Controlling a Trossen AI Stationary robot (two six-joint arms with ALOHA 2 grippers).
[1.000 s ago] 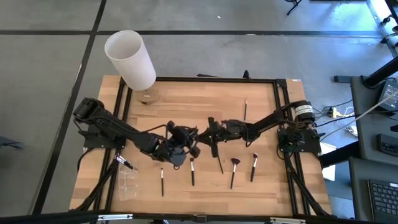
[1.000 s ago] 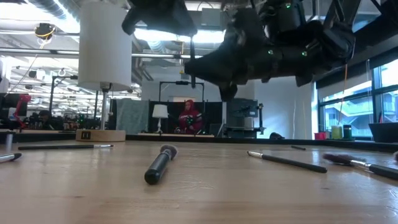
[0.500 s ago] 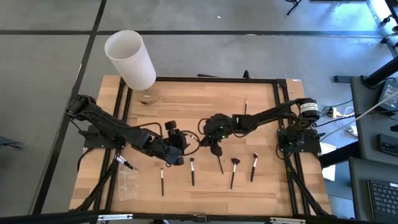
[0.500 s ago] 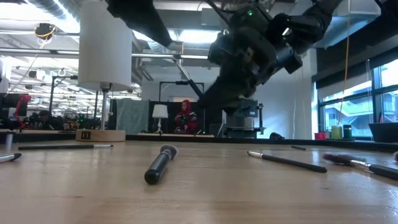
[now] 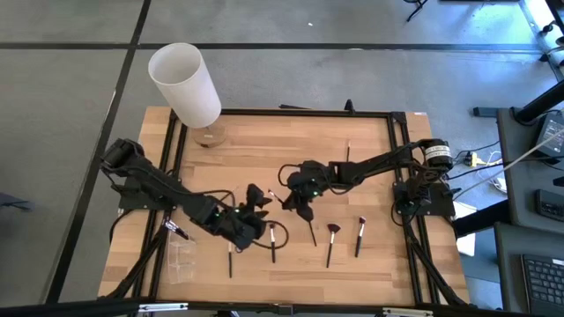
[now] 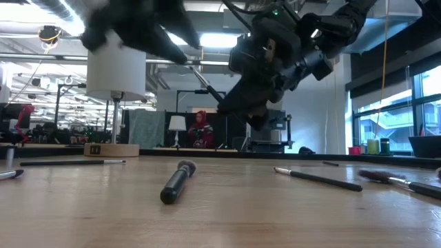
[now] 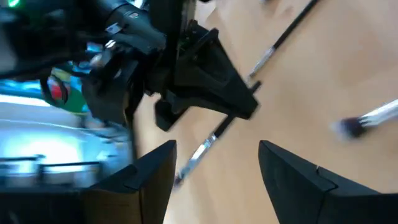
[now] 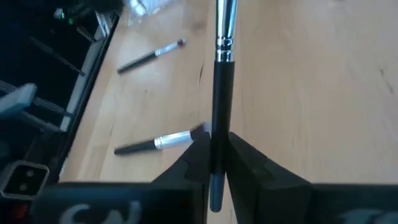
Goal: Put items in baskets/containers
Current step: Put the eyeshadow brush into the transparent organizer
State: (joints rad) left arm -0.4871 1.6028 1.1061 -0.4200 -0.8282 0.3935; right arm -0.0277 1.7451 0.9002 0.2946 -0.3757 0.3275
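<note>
My right gripper (image 5: 291, 201) hangs over the table's middle, shut on a dark-handled brush (image 8: 222, 68) with a silver ferrule. My left gripper (image 5: 257, 202) stands open just to its left with nothing between the fingers (image 7: 214, 180); ahead of it the left wrist view shows the right gripper and its brush (image 7: 205, 146). Several brushes lie flat on the wood nearer the front edge, among them a pale-tufted one (image 5: 272, 242), a short one (image 5: 230, 258) and a fan-headed one (image 5: 331, 239). The clear container (image 5: 181, 260) sits at the near left corner. My right gripper pinches the brush's dark handle near its butt end (image 8: 215, 146) between its two fingers. The handle runs on along the line of the fingers and sticks out ahead of them, tuft end foremost. The brush is lifted clear of the table, slanting toward the left gripper.
A tall white cylinder (image 5: 185, 84) on a round wooden base (image 5: 210, 136) stands at the far left corner. One brush (image 5: 347, 155) lies alone at the far right, another (image 5: 176, 232) by the left rail. Black frame rails (image 5: 300, 113) edge the table.
The two grippers were close together over the table's middle a second ago. My left gripper has drawn back from the right one toward the near left and rolled about its own axis. My right gripper has tipped and keeps the brush, which stays clear of the table.
</note>
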